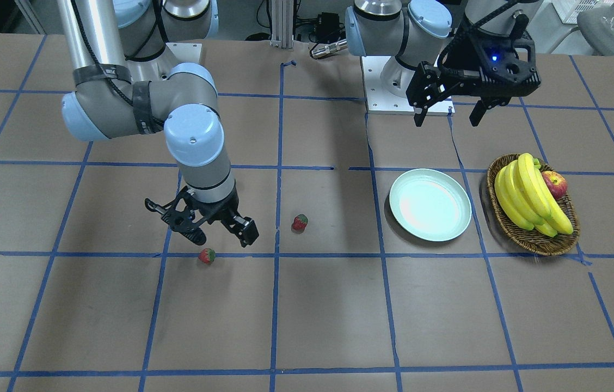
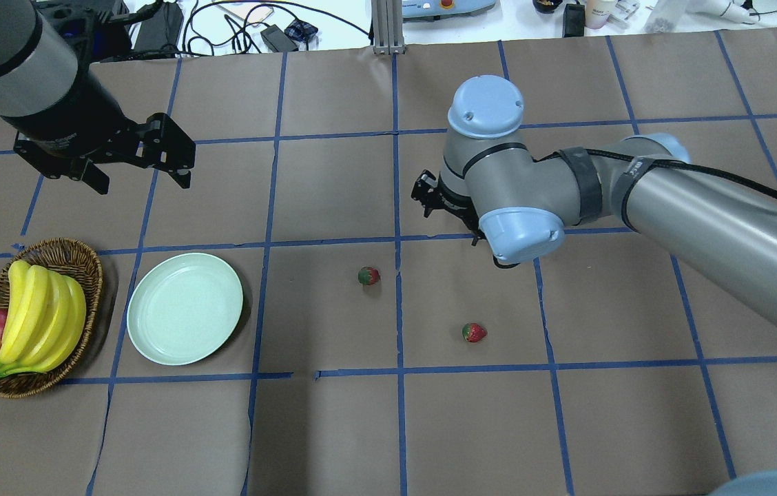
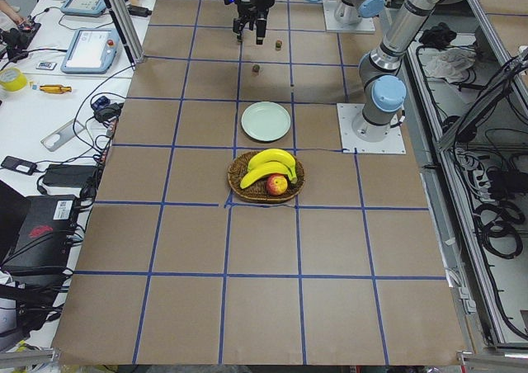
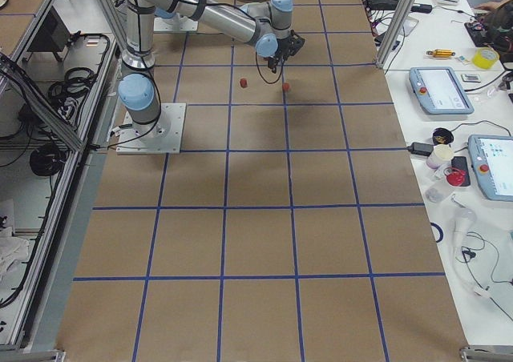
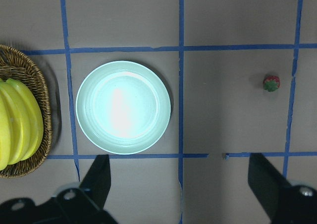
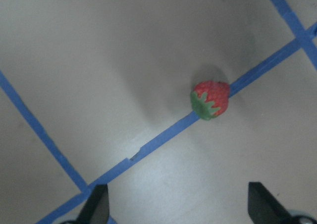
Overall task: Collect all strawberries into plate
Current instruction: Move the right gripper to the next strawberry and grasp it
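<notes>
One strawberry (image 1: pixel 207 255) lies on a blue tape line just in front of my right gripper (image 1: pixel 224 238), which is open and low over the table. The right wrist view shows that strawberry (image 6: pixel 210 100) ahead of the open fingers (image 6: pixel 96 206). A second strawberry (image 1: pixel 300 222) lies toward the plate and also shows in the overhead view (image 2: pixel 368 276). The empty mint-green plate (image 1: pixel 430 204) sits below my left gripper (image 1: pixel 447 115), which is open and raised. The left wrist view shows the plate (image 5: pixel 124 107).
A wicker basket (image 1: pixel 535 244) with bananas (image 1: pixel 525 196) and an apple (image 1: pixel 555 184) stands beside the plate, on the side away from the strawberries. Blue tape lines grid the brown table. My right arm's elbow (image 2: pixel 519 234) hangs out toward the table's side.
</notes>
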{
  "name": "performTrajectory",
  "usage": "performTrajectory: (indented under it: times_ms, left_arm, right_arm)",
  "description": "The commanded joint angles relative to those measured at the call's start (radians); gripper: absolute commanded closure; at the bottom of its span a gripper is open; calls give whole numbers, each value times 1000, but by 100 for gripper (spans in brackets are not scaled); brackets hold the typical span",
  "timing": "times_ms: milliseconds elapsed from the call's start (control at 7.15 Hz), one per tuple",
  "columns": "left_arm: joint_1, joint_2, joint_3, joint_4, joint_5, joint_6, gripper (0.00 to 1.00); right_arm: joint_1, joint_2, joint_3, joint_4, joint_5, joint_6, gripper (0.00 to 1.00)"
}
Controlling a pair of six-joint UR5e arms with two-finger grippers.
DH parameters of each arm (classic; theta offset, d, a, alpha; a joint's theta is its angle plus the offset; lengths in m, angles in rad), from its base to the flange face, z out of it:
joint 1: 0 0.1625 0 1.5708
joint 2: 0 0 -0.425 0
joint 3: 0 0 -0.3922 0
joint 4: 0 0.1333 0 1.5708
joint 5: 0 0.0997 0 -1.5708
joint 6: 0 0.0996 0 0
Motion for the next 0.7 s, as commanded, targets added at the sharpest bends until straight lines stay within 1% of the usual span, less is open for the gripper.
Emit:
performTrajectory:
  times_ms: [0,140,280,420,560]
  left_arm:
    - [-37,-39,-9,31,-2,-139,0]
    - [-60,-73,-12,40,-30,-228,0]
    - [-69,-93,-18,78,-56,-225,0]
    - [-66,-95,-12,97,-56,-204,0]
    - [-56,-79,6,94,-52,-70,0]
  right_arm:
    - [-49,37,3,2,15,296,1]
    - [-49,54,3,4,26,343,1]
    - [-50,61,-4,2,53,350,2]
    - [-49,80,-12,1,41,368,2]
    - [-52,92,-17,-3,37,384,4]
